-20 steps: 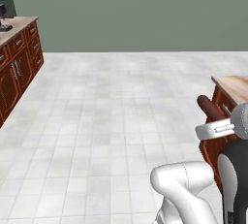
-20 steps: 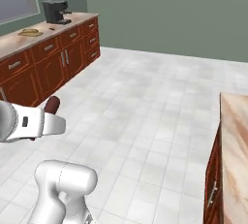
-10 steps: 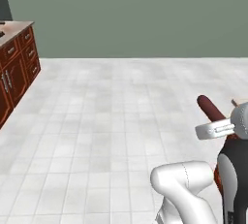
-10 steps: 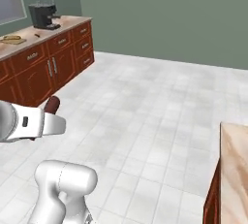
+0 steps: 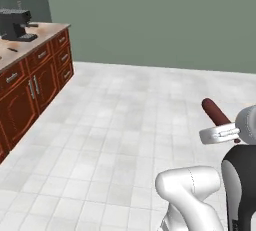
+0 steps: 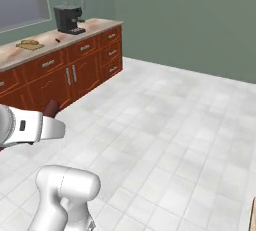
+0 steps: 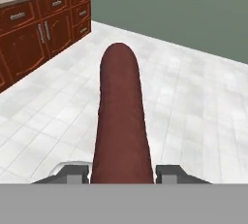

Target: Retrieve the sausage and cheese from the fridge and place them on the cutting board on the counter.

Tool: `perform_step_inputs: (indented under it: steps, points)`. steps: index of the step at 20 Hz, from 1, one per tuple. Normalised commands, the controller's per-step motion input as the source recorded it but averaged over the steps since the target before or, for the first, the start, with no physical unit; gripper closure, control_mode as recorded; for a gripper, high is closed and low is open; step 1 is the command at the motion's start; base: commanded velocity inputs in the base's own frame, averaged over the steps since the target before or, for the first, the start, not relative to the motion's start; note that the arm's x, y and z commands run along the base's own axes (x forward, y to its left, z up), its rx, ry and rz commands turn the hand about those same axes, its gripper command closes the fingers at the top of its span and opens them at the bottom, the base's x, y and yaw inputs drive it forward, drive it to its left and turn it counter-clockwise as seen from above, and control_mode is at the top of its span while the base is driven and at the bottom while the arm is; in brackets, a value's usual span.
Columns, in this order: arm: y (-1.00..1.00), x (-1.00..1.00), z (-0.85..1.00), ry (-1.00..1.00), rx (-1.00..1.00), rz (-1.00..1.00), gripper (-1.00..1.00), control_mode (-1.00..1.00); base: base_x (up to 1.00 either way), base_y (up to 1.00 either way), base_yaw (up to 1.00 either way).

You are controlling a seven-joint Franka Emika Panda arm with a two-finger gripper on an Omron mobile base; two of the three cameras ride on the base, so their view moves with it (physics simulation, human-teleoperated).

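The gripper (image 7: 122, 173) is closed on the sausage (image 7: 121, 121), its two fingertips (image 7: 72, 173) pressed against either side of the dark red-brown link near its lower end, with the rest of the link sticking straight out ahead of the hand. In the left base view the sausage (image 5: 216, 113) pokes up and away from the white hand, held in the air above the pale tiled floor (image 5: 125, 140). In the right base view just its tip (image 6: 50, 108) peeks out behind the white arm. Off to the left runs the counter (image 6: 55, 39), a marbled top over reddish-brown cabinets, with a black coffee machine (image 6: 69, 19) standing at its far end and the light wooden cutting board (image 6: 30, 45) lying further along it, well apart from the sausage
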Motion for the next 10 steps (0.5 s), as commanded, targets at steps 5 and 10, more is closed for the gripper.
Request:
perform_step_inputs:
  steps: [5,10]
  points:
    - [0.00,0.00,0.00,0.00,0.00,0.00,1.00,1.00,1.00,0.00,0.45]
    - [0.00,0.00,0.00,0.00,0.00,0.00,1.00,1.00,1.00,0.01,0.36]
